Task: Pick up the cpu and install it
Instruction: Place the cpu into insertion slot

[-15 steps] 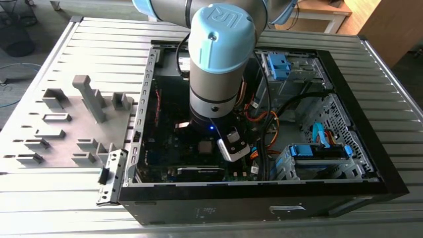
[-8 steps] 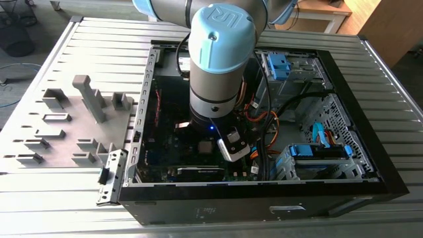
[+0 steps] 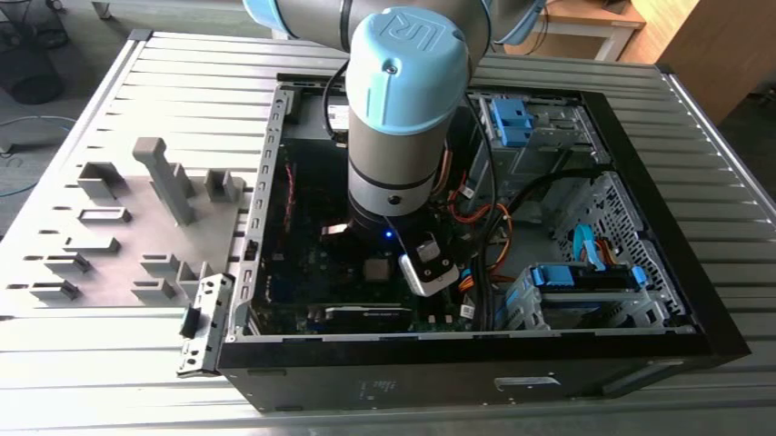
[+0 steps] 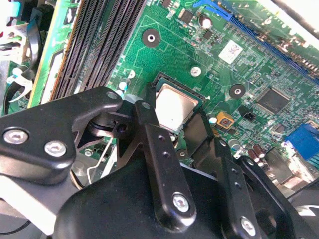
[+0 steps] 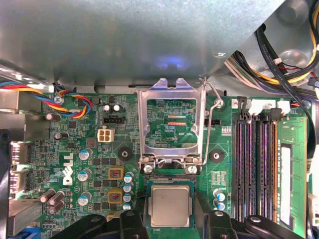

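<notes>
The cpu, a small square chip with a pale silvery top, lies flat in the black socket on the green motherboard; it also shows as a grey square under the arm and as a silvery chip in the second wrist view. My gripper hangs right over it, reaching down into the computer case. Its black fingers stand on either side of the socket, against the chip's edges, so it is closed on the chip and holds it. The socket's metal load plate is tilted up, with its wire lever raised.
Black memory slots run beside the socket. Bundled cables and blue drive bays crowd the case on the exterior view's right. Grey plastic holder blocks stand on the slatted table on the exterior view's left.
</notes>
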